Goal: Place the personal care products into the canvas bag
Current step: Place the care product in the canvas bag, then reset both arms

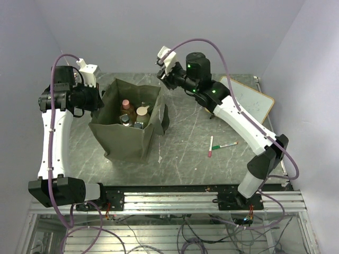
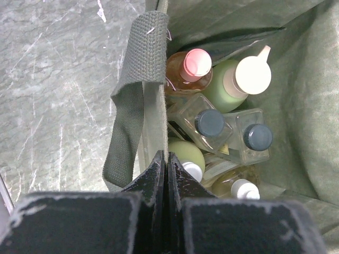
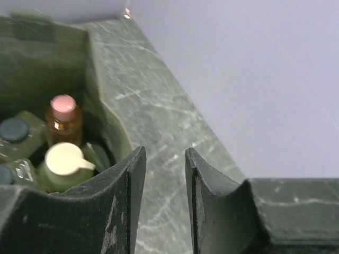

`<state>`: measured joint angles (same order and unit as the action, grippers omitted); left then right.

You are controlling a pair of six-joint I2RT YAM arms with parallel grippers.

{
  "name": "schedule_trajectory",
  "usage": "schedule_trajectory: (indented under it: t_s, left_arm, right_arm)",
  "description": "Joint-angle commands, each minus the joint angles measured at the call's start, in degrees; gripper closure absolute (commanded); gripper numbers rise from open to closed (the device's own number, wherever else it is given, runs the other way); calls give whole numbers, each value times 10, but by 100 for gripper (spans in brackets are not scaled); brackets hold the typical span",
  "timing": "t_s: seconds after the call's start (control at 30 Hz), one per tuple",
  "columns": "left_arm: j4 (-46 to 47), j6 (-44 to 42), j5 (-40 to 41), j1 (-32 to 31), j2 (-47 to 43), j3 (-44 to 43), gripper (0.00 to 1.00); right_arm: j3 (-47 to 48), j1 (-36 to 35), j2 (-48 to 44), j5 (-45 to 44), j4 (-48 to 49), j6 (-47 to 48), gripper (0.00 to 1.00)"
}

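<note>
The olive-green canvas bag (image 1: 124, 140) stands upright left of the table's middle. Several personal care products stand inside it: an orange bottle with a pink cap (image 2: 195, 63), a green bottle with a beige cap (image 2: 251, 74), two clear bottles with dark caps (image 2: 211, 123), a pale green one (image 2: 185, 153) and an amber one with a white cap (image 2: 241, 186). My left gripper (image 2: 167, 159) is shut on the bag's left rim beside a strap handle (image 2: 132, 100). My right gripper (image 3: 164, 159) is open and empty, hovering just outside the bag's far right corner (image 1: 168, 79).
A red pen (image 1: 211, 146) and a green pen (image 1: 229, 144) lie on the table right of the bag. A wooden-framed whiteboard (image 1: 254, 100) lies at the back right. Walls close in behind and on both sides.
</note>
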<state>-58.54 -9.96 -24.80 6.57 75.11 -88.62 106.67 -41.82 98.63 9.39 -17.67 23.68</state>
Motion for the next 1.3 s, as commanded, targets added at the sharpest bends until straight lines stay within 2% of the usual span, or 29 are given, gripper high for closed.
schedule_trajectory:
  t_s: [0.0, 0.2, 0.43, 0.47, 0.53, 0.67, 0.7, 0.77, 0.9, 0.93, 0.97, 1.0, 1.13, 1.27]
  left_arm:
    - [32, 10, 6, 5, -13, -33, 93]
    - [30, 7, 19, 5, -26, -10, 92]
    - [30, -3, 19, 5, -27, -19, 89]
    - [29, -7, 18, 5, -25, -24, 88]
    - [27, -11, 18, 5, -21, -32, 81]
    - [29, -22, 15, 5, -30, -36, 62]
    - [32, -26, 15, 5, -35, -38, 51]
    - [36, -35, 18, 5, -39, -47, 38]
    - [78, -42, 41, 5, -56, -58, 23]
    - [134, -25, 65, 5, -78, -44, 8]
    - [161, -9, 76, 5, -87, -35, 3]
    - [186, 3, 83, 5, -98, -24, 0]
    - [291, 46, 86, 5, -141, 24, 0]
    - [330, 73, 64, 5, -158, 43, 0]
  right_arm:
    - [-41, 40, -35, -72, 26, -47, 64]
    - [-86, 107, -71, -77, 34, -99, 62]
    - [-156, 189, -124, -73, 38, -130, 53]
    - [-163, 202, -133, -76, 38, -134, 48]
    - [-183, 228, -148, -80, 41, -140, 39]
    - [-215, 285, -173, -76, 43, -173, 22]
    - [-223, 297, -180, -71, 45, -181, 18]
    - [-236, 322, -191, -62, 47, -196, 11]
    - [-252, 353, -208, -49, 49, -195, 2]
    - [-253, 355, -215, -56, 49, -182, 0]
    - [-254, 355, -220, -60, 49, -181, 0]
    - [-256, 355, -227, -66, 51, -180, 0]
    - [-299, 355, -277, -74, 98, -184, 0]
    - [-378, 355, -350, -79, 164, -194, 0]
